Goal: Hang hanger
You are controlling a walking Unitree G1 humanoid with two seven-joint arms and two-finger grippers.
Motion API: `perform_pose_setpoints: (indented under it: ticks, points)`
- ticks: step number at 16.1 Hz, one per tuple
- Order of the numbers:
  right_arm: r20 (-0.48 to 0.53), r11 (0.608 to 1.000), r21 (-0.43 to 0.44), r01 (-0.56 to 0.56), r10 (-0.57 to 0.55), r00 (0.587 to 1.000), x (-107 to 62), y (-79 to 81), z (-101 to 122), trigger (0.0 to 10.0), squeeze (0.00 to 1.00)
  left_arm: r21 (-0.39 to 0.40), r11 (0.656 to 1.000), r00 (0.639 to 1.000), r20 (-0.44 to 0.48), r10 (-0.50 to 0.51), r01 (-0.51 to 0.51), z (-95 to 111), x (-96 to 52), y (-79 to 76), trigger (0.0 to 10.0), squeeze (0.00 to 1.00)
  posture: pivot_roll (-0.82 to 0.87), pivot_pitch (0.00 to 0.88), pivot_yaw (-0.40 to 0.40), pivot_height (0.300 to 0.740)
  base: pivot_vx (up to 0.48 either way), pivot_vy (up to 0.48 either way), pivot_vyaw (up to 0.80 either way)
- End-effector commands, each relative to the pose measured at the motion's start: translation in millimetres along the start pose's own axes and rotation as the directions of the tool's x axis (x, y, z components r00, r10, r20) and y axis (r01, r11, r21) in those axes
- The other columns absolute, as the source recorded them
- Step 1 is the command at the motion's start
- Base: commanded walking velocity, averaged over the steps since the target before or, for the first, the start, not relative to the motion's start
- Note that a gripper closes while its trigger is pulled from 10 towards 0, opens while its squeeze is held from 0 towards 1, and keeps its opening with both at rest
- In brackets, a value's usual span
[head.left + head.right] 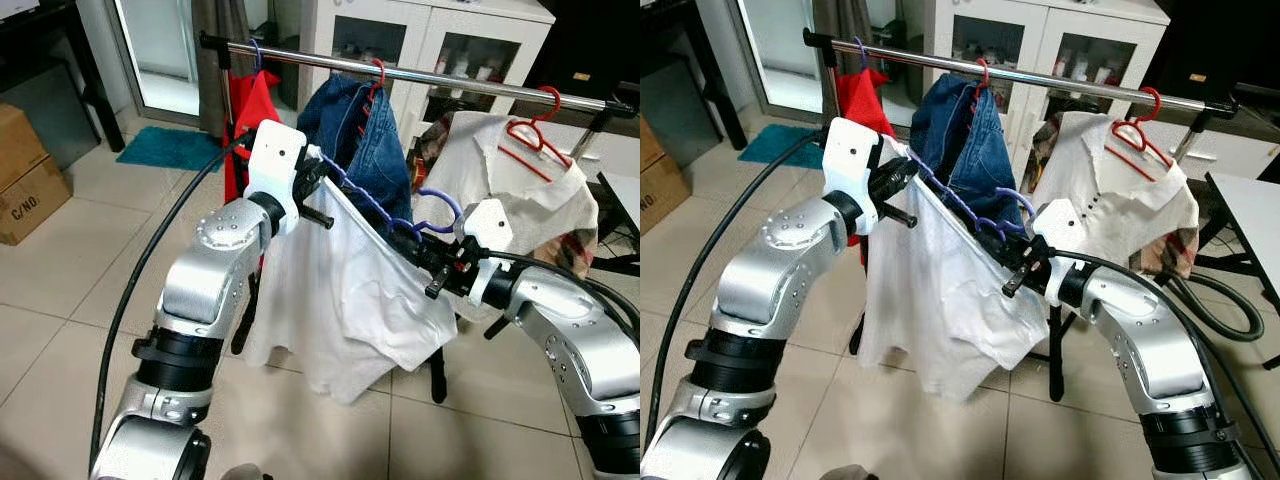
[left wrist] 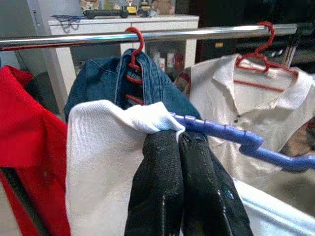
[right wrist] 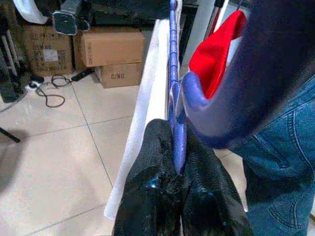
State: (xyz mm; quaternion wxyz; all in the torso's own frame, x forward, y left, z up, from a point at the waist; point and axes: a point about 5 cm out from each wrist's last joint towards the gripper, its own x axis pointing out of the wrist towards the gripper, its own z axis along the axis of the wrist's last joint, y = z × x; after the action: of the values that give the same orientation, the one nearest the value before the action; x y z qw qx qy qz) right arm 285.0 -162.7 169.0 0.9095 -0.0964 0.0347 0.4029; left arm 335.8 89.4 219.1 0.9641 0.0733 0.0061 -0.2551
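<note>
Left hand (image 2: pixel 170 147) clamped on white shirt (image 1: pixel 350 300), right hand (image 3: pixel 178 169) pinching blue hanger (image 1: pixel 400 215), below rail (image 1: pixel 440 80).

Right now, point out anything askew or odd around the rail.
The blue hanger with the white garment is off the rail, held tilted between the left gripper and right gripper, its hook pointing sideways. The hung clothes look normal.
</note>
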Motion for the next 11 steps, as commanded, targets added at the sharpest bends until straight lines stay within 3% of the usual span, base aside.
perform_pose_setpoints:
  ticks: [1, 2, 3, 4, 6, 7, 8, 9, 11]
  points:
    - [-0.136, 0.998, 0.039, 0.049, -0.043, 0.990, -9.3, -5.4, -25.0, 10.0, 0.00, 0.105, 0.994, 0.994, 0.112, 0.002, -0.014, 31.9, -1.6, 3.0, 0.0, 0.00, 0.08, 0.000, -0.051, 0.740, 0.000, 0.000, 0.00]
    - [-0.087, 0.994, 0.080, 0.076, -0.069, 0.994, -9.6, -8.6, -18.8, 10.0, 0.00, 0.283, 0.959, 0.999, 0.029, -0.026, 0.017, 18.6, -2.2, 0.2, 0.0, 0.00, 0.08, 0.000, -0.053, 0.740, 0.000, 0.000, 0.00]
    - [-0.021, 0.989, 0.125, 0.077, -0.075, 0.997, -7.7, -8.5, -9.1, 10.0, 0.00, 0.367, 0.930, 1.000, -0.020, -0.007, 0.014, 4.7, -1.9, -0.3, 0.0, 0.00, 0.08, 0.000, -0.053, 0.740, 0.000, 0.000, 0.00]
    - [0.063, 0.979, 0.192, 0.068, -0.081, 0.995, -4.7, -7.4, 4.1, 10.0, 0.00, 0.479, 0.878, 0.999, -0.048, 0.019, 0.006, -8.2, -2.0, -1.3, 0.0, 0.00, 0.08, 0.000, -0.052, 0.740, 0.000, 0.000, 0.00]
    - [0.100, 0.972, 0.230, 0.048, -0.073, 0.992, -2.4, -5.3, 12.8, 10.0, 0.00, 0.505, 0.858, 0.995, 0.014, 0.096, -0.090, -10.9, -1.6, -1.4, 0.0, 0.00, 0.07, 0.002, -0.054, 0.740, 0.000, 0.000, 0.00]
    - [0.075, 0.970, 0.236, 0.049, -0.068, 0.995, -1.6, -4.8, 11.0, 10.0, 0.00, 0.522, 0.848, 0.996, 0.038, 0.083, -0.091, -9.6, -1.7, -4.7, 0.0, 0.00, 0.07, 0.002, -0.054, 0.740, 0.000, 0.000, 0.00]
    - [-0.027, 0.975, 0.218, 0.042, -0.037, 0.999, 0.7, -0.2, 3.1, 10.0, 0.00, 0.527, 0.846, 0.995, 0.090, 0.041, -0.083, -6.9, -3.3, -14.1, 0.0, 0.00, 0.07, 0.005, -0.063, 0.740, 0.000, 0.000, 0.00]
    - [-0.047, 0.977, 0.212, 0.037, -0.028, 0.999, 1.0, 1.2, 1.6, 10.0, 0.00, 0.515, 0.853, 0.994, 0.097, 0.039, -0.084, -6.5, -3.6, -15.3, 0.0, 0.00, 0.07, 0.005, -0.063, 0.740, 0.000, 0.000, 0.00]
    - [-0.116, 0.982, 0.182, 0.045, -0.024, 0.993, -0.2, 2.1, -5.7, 10.0, 0.00, 0.389, 0.910, 0.978, 0.200, 0.066, -0.141, 7.1, -6.1, -14.8, 0.0, 0.00, 0.07, 0.005, -0.065, 0.740, 0.000, 0.000, 0.00]
